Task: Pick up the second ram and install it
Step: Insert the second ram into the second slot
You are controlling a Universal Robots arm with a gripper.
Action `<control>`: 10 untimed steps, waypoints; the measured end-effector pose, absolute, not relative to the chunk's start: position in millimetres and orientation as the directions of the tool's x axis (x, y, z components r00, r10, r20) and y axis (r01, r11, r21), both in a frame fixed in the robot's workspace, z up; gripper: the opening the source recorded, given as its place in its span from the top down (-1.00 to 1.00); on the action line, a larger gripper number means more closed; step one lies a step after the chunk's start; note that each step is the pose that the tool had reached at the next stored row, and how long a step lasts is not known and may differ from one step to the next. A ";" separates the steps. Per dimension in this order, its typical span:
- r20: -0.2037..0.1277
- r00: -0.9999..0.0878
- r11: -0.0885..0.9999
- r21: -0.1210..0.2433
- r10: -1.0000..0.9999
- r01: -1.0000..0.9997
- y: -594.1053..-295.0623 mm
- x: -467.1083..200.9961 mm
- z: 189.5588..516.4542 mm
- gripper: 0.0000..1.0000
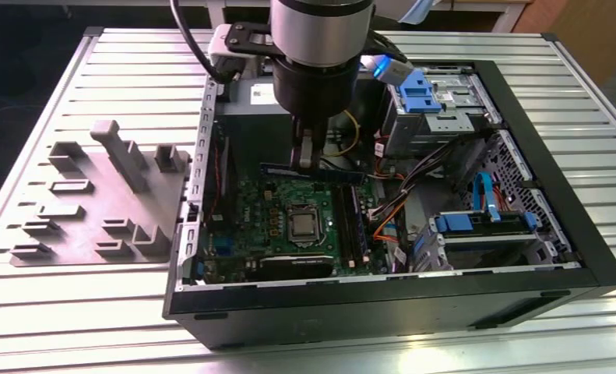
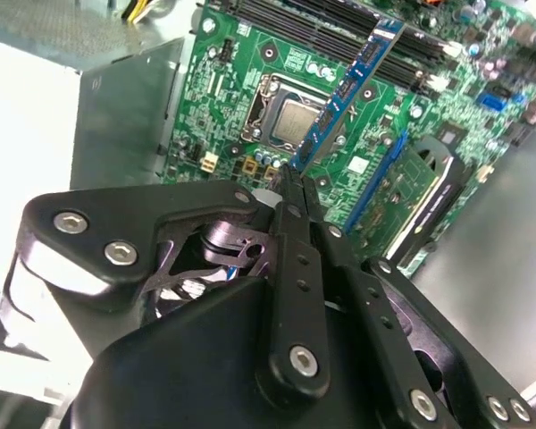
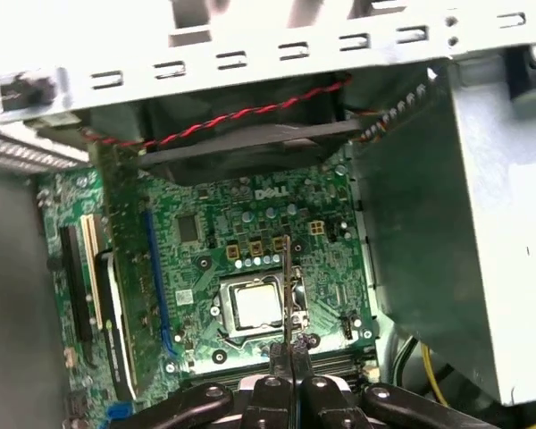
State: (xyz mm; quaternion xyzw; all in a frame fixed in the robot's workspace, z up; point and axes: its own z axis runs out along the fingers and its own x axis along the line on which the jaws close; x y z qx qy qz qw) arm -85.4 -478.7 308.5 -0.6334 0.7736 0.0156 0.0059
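My pincer [image 1: 305, 160] is closed on the memory stick [image 1: 339, 175] and grips it near the middle. I hold the stick in the air above the green board [image 1: 271, 204], over the processor [image 3: 255, 304], inside the open computer case [image 1: 391, 308].

Second ram [image 2: 348, 89] above motherboard [image 1: 276, 202] — in case [image 1: 391, 308]

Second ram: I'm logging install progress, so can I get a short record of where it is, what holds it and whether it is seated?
item: second ram
held by: hand, shut near the middle
place: in the air over the motherboard, inside the open computer case
seated: no, not in a slot
nearby: grey fixture block, outside the case at the exterior view's left
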 end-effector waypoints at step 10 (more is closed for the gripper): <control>-0.029 -0.371 0.371 0.017 -0.928 -0.929 -478.7 -85.4 306.4 0.77</control>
